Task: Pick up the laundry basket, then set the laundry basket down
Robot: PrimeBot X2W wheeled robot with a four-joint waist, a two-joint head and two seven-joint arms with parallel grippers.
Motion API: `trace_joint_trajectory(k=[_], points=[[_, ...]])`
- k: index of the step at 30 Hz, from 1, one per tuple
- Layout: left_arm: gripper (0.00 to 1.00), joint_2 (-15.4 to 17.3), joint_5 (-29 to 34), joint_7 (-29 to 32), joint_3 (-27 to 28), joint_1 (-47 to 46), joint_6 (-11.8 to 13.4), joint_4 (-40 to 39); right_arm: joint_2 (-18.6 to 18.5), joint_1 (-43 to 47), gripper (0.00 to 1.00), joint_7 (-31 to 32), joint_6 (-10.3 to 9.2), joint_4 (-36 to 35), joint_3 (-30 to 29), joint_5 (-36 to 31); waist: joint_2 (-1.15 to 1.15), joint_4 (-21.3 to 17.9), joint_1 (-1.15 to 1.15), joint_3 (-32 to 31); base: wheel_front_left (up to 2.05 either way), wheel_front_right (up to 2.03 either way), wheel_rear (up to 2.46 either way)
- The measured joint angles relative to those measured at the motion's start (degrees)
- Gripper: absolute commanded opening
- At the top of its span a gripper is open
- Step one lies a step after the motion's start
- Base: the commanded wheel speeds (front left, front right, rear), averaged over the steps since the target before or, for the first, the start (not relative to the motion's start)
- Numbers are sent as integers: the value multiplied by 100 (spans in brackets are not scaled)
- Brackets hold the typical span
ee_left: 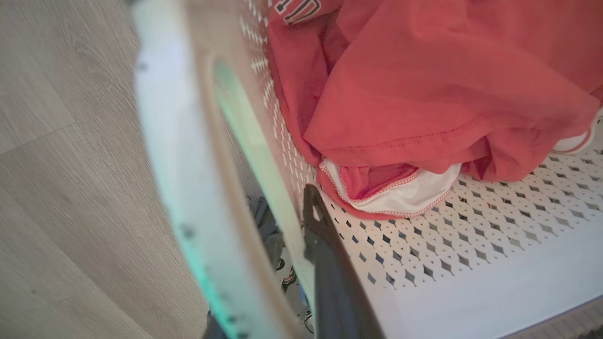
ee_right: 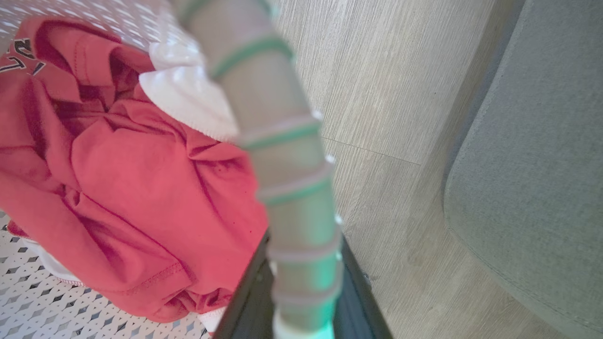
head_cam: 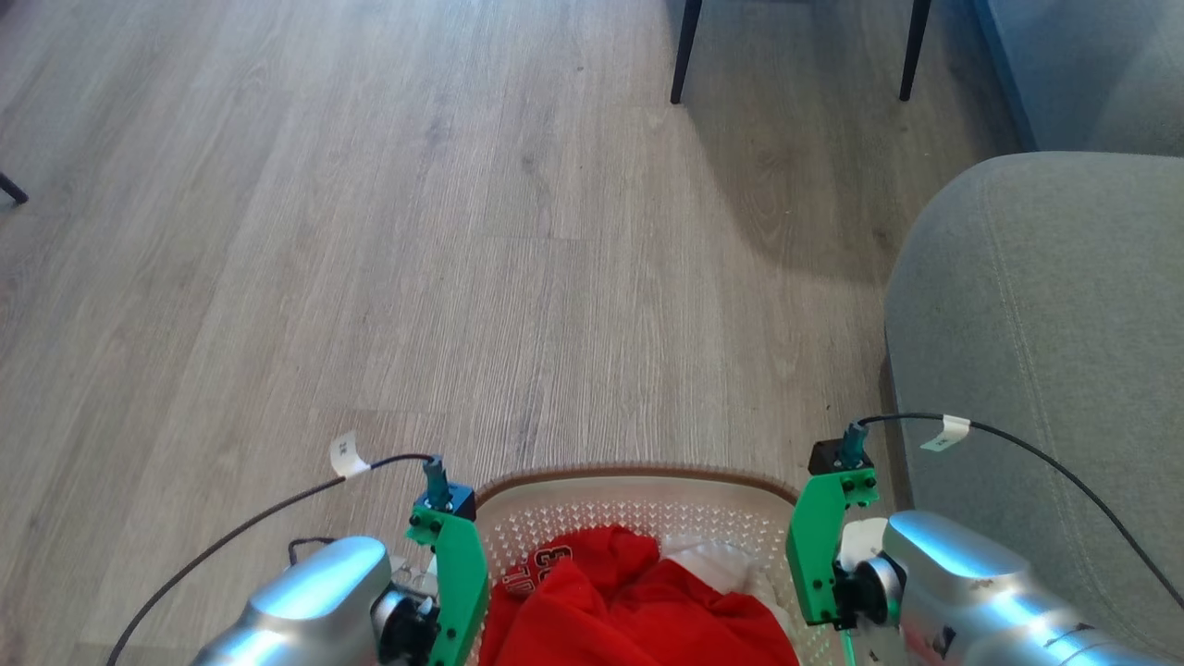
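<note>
Clamped narrow on laundry basket rim w/ L gripper & R gripper; L outer finger mostly hidden, basket's near part cut off.

Grey wood-plank floor, grey sofa at right, dark chair legs beyond
</note>
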Motion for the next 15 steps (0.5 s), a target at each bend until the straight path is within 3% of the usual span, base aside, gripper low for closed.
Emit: trace_joint_trajectory(k=[15], points=[[0, -16, 0, 29, -1, 0, 0, 31, 1, -14, 0, -51, 0, 40, 197, 214, -1, 8, 0, -18, 0, 0, 0]])
